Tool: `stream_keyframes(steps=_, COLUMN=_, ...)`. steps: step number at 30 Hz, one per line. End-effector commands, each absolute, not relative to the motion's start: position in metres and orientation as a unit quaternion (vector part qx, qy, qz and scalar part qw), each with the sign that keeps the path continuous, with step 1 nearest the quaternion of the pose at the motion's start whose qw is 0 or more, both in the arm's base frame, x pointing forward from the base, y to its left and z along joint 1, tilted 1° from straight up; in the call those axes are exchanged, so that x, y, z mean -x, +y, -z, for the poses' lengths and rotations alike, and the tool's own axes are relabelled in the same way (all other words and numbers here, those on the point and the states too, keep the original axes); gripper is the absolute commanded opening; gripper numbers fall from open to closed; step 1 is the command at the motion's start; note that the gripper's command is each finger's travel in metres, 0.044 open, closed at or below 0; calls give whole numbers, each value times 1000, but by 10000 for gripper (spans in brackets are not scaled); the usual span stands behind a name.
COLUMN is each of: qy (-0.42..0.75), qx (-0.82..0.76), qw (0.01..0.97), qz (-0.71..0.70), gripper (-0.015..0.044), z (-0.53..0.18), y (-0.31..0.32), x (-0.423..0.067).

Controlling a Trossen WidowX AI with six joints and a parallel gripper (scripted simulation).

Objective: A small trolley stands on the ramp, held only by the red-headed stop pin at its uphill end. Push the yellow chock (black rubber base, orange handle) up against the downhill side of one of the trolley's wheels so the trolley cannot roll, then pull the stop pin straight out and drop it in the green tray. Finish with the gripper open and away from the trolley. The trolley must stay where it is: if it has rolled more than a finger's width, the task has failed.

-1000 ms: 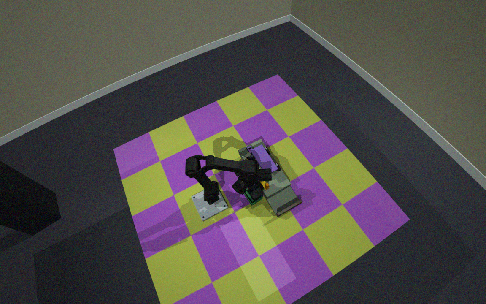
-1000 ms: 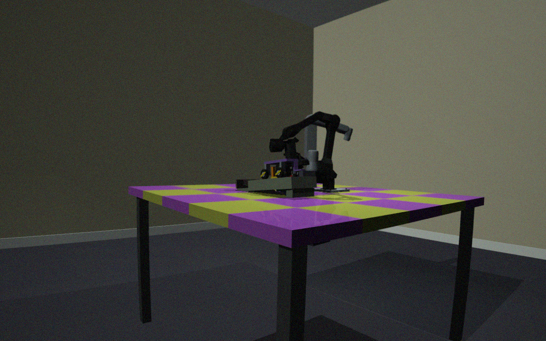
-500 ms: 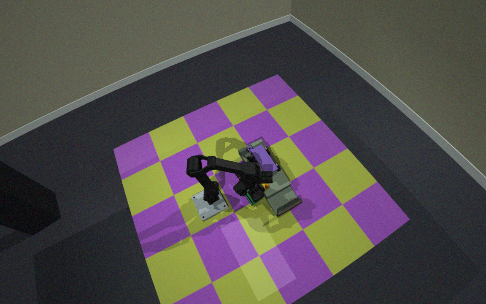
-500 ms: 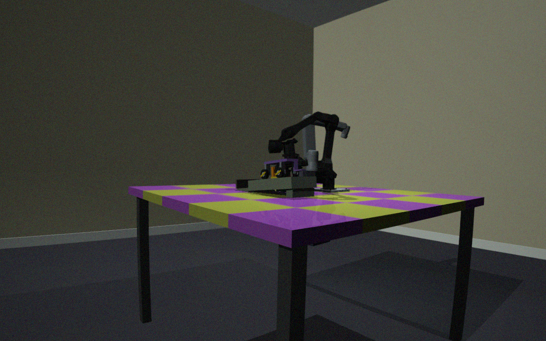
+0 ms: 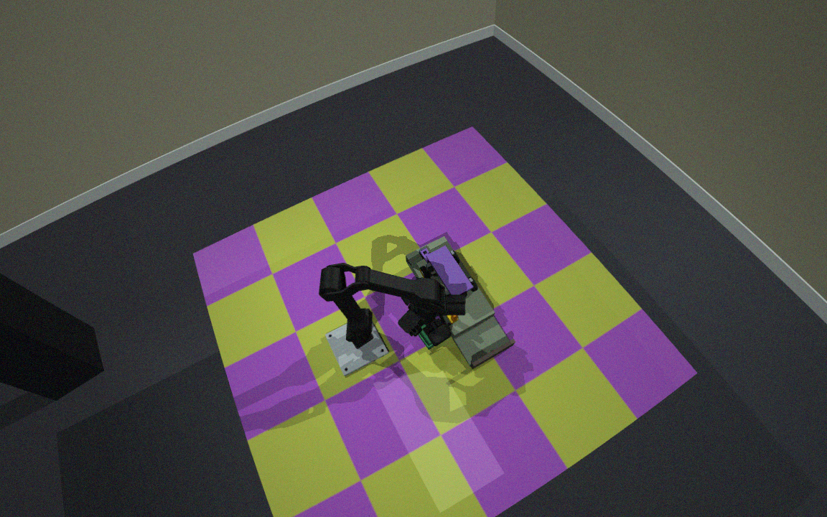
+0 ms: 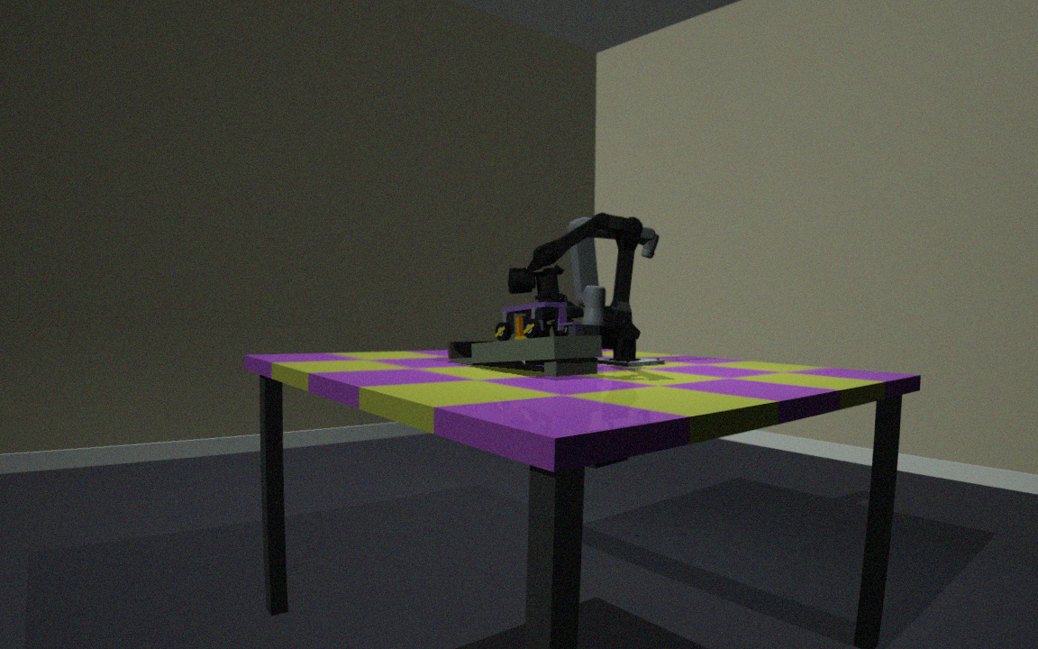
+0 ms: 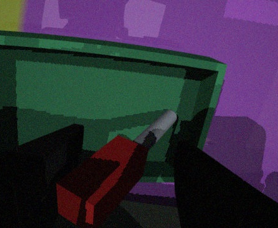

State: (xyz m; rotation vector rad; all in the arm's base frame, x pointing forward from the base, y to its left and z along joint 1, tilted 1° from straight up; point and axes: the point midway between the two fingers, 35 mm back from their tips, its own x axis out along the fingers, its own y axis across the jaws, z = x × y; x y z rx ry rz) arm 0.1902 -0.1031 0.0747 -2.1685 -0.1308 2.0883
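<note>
Gripper [image 7: 126, 161] above green tray [image 7: 113, 52], jaws about half open, gripping nothing. Stop pin [image 7: 109, 173] loose between fingers, tilted, grey tip toward tray, probably dropping. Trolley [image 5: 449, 266] on ramp [image 5: 477, 331].
</note>
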Motion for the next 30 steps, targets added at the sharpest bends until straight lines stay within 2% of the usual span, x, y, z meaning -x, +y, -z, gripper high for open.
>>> stream_keyframes(steps=1, qy=-43, qx=719, qw=61, qz=-691, gripper=190, z=-74, y=-106, x=-191)
stream_keyframes(steps=30, qy=-43, qx=719, qw=61, qz=-691, gripper=190, z=-63, y=-121, x=-191)
